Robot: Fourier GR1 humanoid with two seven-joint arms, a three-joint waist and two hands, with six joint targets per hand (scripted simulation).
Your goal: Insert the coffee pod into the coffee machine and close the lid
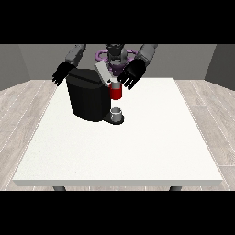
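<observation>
A black coffee machine stands on the white table at the back left. Its grey lid is tilted up and open. A red part shows at the machine's front, above a small grey cup on the drip base. The hand at the view's right hovers just right of the lid, above the red part, with its fingers spread. The hand at the view's left hangs behind the machine's left top corner, fingers relaxed and holding nothing. I see a grey coffee pod at the top of the red part.
The white table stretches wide in front of the machine and to its right. A wooden floor surrounds the table. The robot's torso stands behind the far edge.
</observation>
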